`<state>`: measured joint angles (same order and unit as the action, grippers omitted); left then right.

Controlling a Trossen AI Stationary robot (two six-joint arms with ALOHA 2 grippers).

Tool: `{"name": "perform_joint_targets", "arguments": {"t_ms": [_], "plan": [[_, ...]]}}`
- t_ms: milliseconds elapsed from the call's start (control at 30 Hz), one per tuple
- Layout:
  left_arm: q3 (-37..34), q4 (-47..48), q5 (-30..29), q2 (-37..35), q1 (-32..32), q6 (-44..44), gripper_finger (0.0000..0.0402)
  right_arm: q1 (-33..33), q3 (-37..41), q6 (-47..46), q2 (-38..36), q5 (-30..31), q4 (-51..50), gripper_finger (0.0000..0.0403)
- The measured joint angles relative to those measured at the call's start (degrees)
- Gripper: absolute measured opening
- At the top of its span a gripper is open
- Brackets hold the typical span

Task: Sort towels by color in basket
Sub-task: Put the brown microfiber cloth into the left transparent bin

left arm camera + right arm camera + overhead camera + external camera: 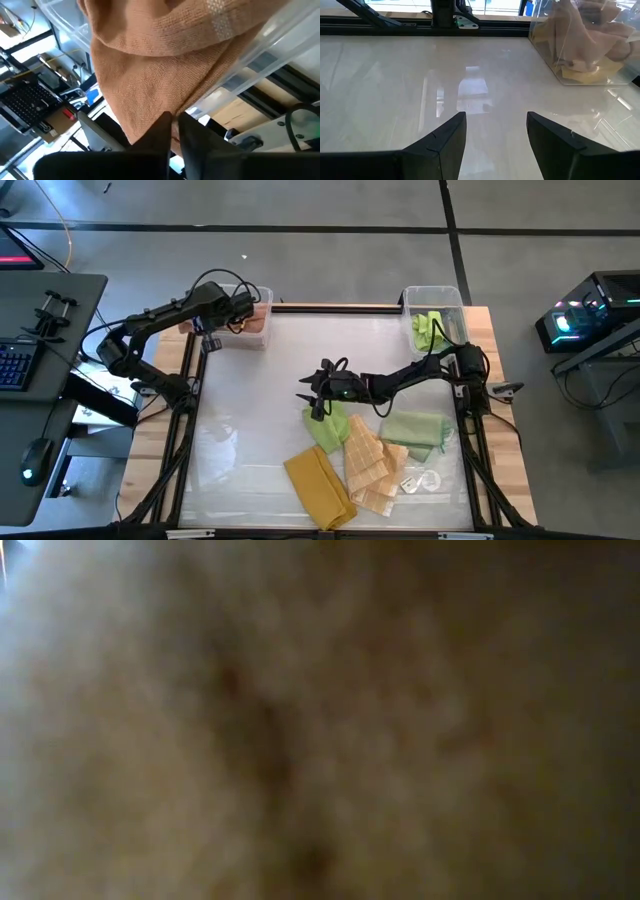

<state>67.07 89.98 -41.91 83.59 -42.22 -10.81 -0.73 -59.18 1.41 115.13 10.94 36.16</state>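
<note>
My left gripper (243,308) is over the clear left bin (228,288) at the table's far left corner, shut on the salmon pink towel (160,65). My right gripper (318,395) hovers open at mid-table, just beyond the light green towel (328,430); in its wrist view the open fingers (496,132) stand over bare table. The sage green towel (415,428), the pale orange checked towel (372,465) and the mustard yellow towel (318,485) lie flat on the near half. Another light green towel (430,330) sits in the clear right bin (435,292). My left gripper pinches the salmon pink towel between its two fingers at a low hanging part (167,107). One layer or several, I cannot tell. The cloth drapes slack across the bin's clear rim (260,45) and bunches above the fingers.
The low view is wholly covered by blurred brownish cloth close to the lens. A small clear plastic piece (420,480) lies near the checked towel. A black frame runs along the table's left and right edges. The table's near left corner holds no towels.
</note>
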Motion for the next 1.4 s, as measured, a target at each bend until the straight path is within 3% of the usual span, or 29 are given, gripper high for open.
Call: {"name": "perform_joint_targets", "arguments": {"t_ms": [200,300,433,633,767,933,1067,1233,1400], "plan": [[0.0,-5.47,-7.71,0.0,0.0,-0.48,0.0005,0.0,0.0,0.06,0.0,0.0,0.11,0.0204],[0.0,-12.58,-6.7,0.0,-0.04,-2.82,0.0001,0.0,0.0,0.04,0.0,0.0,0.11,0.0204],[0.0,-23.11,1.68,0.0,-0.04,-5.02,0.0001,0.0,0.0,0.04,0.0,0.0,0.11,0.0204],[0.0,-36.55,21.7,0.0,-0.2,-7.76,0.0,0.0,0.0,0.02,0.0,0.0,0.09,0.0204],[0.0,-41.8,27.3,0.0,-0.99,-7.87,0.0,0.0,0.0,-0.07,0.0,0.0,0.07,0.0204],[-0.02,-43.43,30.37,0.0,-3.29,-5.76,0.0008,0.0,0.0,-0.07,0.0,0.0,-0.22,0.0204],[0.03,-42.09,34.19,-0.48,-5.37,-5.31,0.0047,0.0,0.0,-0.09,0.0,0.0,-0.32,0.0204],[2.98,-34.54,33.73,-1.57,-6.99,-2.51,0.0104,0.0,0.0,-0.07,0.0,0.0,-0.33,0.0204],[8.39,-26.58,32.36,-1.6,-7.76,-1.31,0.0125,0.0,0.0,-0.09,0.0,0.02,-0.33,0.0204]]}}
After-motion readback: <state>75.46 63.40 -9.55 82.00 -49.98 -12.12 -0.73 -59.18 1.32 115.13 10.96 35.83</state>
